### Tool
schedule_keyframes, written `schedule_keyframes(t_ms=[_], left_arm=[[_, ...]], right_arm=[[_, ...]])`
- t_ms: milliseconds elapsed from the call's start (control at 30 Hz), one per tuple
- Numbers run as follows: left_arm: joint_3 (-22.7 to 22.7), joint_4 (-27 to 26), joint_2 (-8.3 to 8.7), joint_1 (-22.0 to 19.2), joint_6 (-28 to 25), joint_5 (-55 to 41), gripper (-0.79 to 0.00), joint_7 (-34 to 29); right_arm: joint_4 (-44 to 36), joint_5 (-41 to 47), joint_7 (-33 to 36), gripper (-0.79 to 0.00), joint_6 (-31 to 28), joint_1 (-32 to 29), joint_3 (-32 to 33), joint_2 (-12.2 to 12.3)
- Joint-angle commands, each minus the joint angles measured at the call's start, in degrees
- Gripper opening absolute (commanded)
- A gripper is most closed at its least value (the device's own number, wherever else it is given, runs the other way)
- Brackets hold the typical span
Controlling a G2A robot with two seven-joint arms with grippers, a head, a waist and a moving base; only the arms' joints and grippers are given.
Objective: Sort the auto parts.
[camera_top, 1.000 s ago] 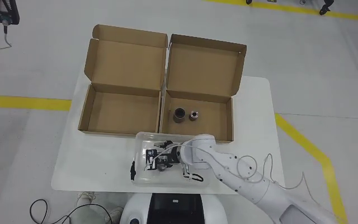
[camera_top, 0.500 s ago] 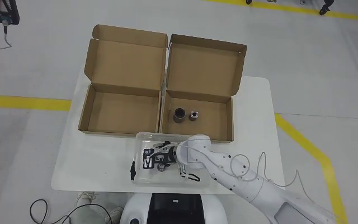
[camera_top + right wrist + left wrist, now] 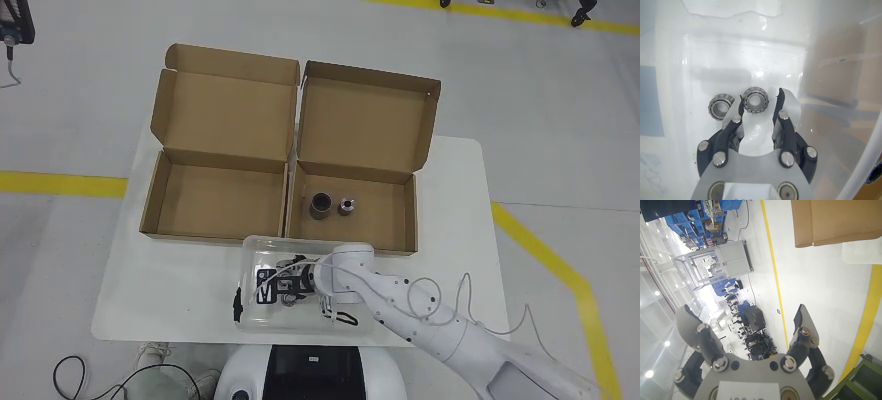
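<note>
I hold the right gripper (image 3: 761, 95), fingers spread, astride one bearing (image 3: 764, 103) in the 6 o'clock bin (image 3: 250, 246); opening wider could knock the adjacent bearing (image 3: 723, 97).

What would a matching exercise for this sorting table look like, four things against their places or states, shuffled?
Things
1. right claw
2. left claw
3. dark metal cylinder
4. silver roller bearing beside the right claw

Places or states
A. in the brown cardboard box on the right
B. open, gripping nothing
C. lying in the clear plastic bin, outside the claw
D. open around a second silver roller bearing

Pairs: 1-D, 2-B, 3-A, 4-C
</note>
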Motion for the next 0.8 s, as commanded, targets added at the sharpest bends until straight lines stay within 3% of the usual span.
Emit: schedule_keyframes(t_ms=[0,133,200,300,767], left_arm=[[0.0,0.0,0.0,0.0,0.0,0.0,0.0,0.0],[0.0,0.0,0.0,0.0,0.0,0.0,0.0,0.0],[0.0,0.0,0.0,0.0,0.0,0.0,0.0,0.0],[0.0,0.0,0.0,0.0,0.0,0.0,0.0,0.0],[0.0,0.0,0.0,0.0,0.0,0.0,0.0,0.0]], right_arm=[[0.4,0.0,0.1,-0.502,-0.2,0.1,-0.1,-0.2],[0.8,0.0,0.1,-0.542,-0.3,0.1,0.0,-0.4],[0.9,0.0,0.2,-0.6,-0.5,0.2,0.0,-0.6],[1.0,-0.1,-0.1,-0.776,-0.8,0.2,0.1,-0.7],[-4.3,-1.3,-4.9,-0.785,-0.9,-2.1,3.8,0.4]])
